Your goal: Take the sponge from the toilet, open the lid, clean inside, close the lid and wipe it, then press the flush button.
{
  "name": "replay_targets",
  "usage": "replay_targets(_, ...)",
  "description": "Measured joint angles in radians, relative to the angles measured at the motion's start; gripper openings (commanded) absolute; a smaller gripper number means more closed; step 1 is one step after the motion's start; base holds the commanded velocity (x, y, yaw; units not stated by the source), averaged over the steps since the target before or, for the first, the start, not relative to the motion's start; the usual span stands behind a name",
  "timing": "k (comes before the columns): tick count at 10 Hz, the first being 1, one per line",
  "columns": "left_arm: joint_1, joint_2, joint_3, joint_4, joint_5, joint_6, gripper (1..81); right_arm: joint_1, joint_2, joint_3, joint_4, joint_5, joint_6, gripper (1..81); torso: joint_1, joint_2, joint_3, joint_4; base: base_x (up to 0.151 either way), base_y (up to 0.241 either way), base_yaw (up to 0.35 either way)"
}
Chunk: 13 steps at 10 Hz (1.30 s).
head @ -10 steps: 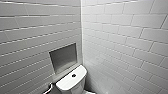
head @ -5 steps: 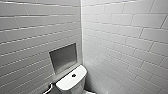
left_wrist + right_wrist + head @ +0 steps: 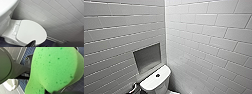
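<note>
left gripper [image 3: 33, 43]: black, glossy, tapered to a point | right arm housing [image 3: 5, 65]: dark grey, rounded, smooth | bar [image 3: 20, 70]: dark, straight

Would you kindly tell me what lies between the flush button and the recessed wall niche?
In the head view that stretch is bare: just white tank top and wall tile between the flush button and the niche.

1 toilet [image 3: 156, 81], 1 lid [image 3: 31, 33], 1 flush btn [image 3: 157, 75] on tank top. 1 green sponge [image 3: 53, 69]. 1 recessed wall niche [image 3: 147, 58]. 2 tiled walls [image 3: 116, 30], 1 corner btw them. 1 chrome fitting [image 3: 134, 88] by tank.
</note>
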Motion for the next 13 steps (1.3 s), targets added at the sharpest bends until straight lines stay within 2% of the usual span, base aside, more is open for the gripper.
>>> replay_targets(2,-0.079,-0.001,0.016,0.000,0.015,-0.027,81.1,0.000,-0.001,0.003,0.000,0.005,0.000,1.0,0.000,0.000,0.000,0.000,0.000,0.000,0.000)
replay_targets(6,-0.255,-0.001,0.019,-0.002,0.023,-0.132,81.1,0.000,-0.001,0.005,0.000,0.007,0.000,1.0,0.000,0.001,0.000,0.000,0.000,0.000,0.000)
replay_targets(7,-0.283,0.000,0.016,-0.005,0.019,-0.195,81.1,0.000,-0.001,0.006,0.000,0.007,0.000,1.0,0.000,0.001,0.000,0.000,0.000,0.000,0.000)
replay_targets(8,-0.292,0.002,-0.004,-0.010,0.013,-0.289,81.1,0.000,-0.001,0.007,0.001,0.011,0.000,1.0,0.000,0.001,-0.005,0.000,0.000,0.000,0.000)
replay_targets(10,-0.293,0.004,-0.053,-0.020,-0.034,-0.438,81.1,0.000,-0.001,0.016,0.004,0.038,0.001,1.0,0.000,0.001,-0.046,0.000,0.000,0.000,0.000)
replay_targets(11,-0.302,0.019,-0.072,-0.024,-0.074,-0.471,81.1,0.000,-0.001,0.017,0.004,0.044,0.001,1.0,0.001,0.002,-0.075,0.000,0.000,0.000,0.000)
replay_targets(13,-0.351,0.061,-0.099,-0.032,-0.096,-0.489,81.1,0.003,-0.002,0.017,0.004,0.053,0.001,1.0,0.001,0.002,-0.134,0.000,0.000,0.000,0.000)
